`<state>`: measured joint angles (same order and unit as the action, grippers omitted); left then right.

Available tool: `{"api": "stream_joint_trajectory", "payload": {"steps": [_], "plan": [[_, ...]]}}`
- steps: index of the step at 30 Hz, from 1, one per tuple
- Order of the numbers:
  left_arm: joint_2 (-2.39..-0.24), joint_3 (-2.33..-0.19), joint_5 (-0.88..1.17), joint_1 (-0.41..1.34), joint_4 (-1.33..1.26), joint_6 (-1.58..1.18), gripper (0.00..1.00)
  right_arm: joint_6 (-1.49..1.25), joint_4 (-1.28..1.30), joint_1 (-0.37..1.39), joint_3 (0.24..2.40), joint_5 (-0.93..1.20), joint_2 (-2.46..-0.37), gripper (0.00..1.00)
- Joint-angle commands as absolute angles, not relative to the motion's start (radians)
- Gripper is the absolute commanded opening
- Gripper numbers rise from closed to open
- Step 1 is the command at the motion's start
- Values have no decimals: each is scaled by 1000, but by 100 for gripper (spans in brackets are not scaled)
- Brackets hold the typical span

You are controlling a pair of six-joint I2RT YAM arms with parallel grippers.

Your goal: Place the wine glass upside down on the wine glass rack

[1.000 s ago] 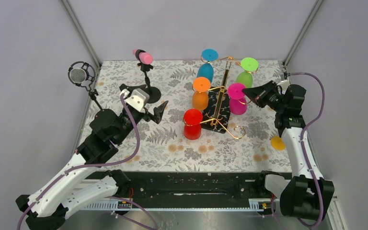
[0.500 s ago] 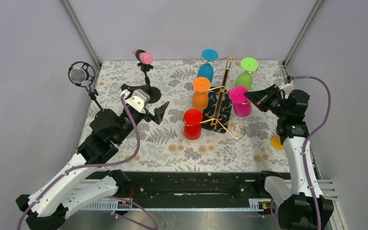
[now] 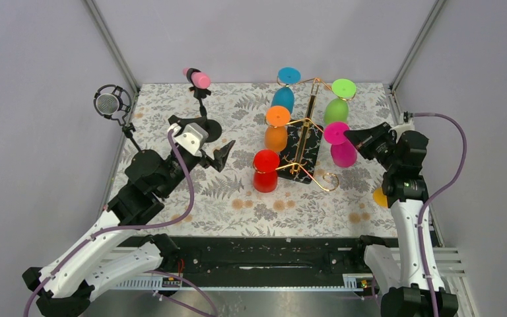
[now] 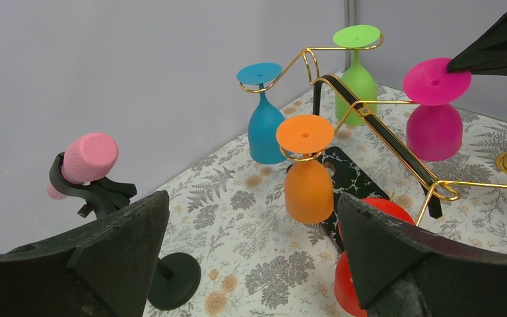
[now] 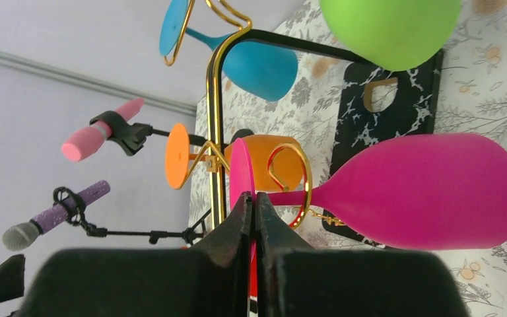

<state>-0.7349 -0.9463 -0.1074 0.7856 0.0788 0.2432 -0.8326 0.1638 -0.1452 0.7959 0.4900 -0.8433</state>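
Observation:
The wine glass rack (image 3: 311, 109) stands mid-table on its black speckled base (image 3: 302, 146); it also shows in the left wrist view (image 4: 370, 112) and in the right wrist view (image 5: 214, 99). My right gripper (image 3: 350, 135) is shut on the foot rim of a magenta wine glass (image 3: 342, 153), held upside down at the rack's right side. In the right wrist view the gripper (image 5: 253, 198) pinches the magenta foot, and the stem (image 5: 304, 196) crosses a gold loop. My left gripper (image 3: 222, 154) is open and empty, left of the rack, and also shows in the left wrist view (image 4: 251, 201).
Blue (image 3: 282, 98), green (image 3: 336, 109) and orange (image 3: 276, 137) glasses hang upside down on the rack. A red glass (image 3: 265, 172) hangs upside down at its near end. A yellow glass (image 3: 380, 196) lies at the right edge. A pink microphone (image 3: 198, 78) and a grey microphone (image 3: 107, 104) stand at the back left.
My right gripper and the magenta glass have moved right and a little nearer, away from the rack's post. The left arm has barely moved.

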Motion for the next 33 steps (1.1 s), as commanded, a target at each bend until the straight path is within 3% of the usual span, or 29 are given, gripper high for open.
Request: {"api": "stream_joint_trajectory", "payload": {"steps": [1, 12, 21, 33], "plan": [[-730, -956, -84, 781, 25, 246, 99, -825, 142, -149, 789, 324, -805, 0], [-722, -946, -91, 781, 28, 249, 99, -906, 56, -149, 774, 309, -838, 0], [-718, -939, -92, 781, 30, 245, 99, -979, -57, -149, 767, 434, -919, 0], [-715, -934, -91, 782, 25, 243, 99, -942, -50, -149, 755, 413, -910, 29]]}}
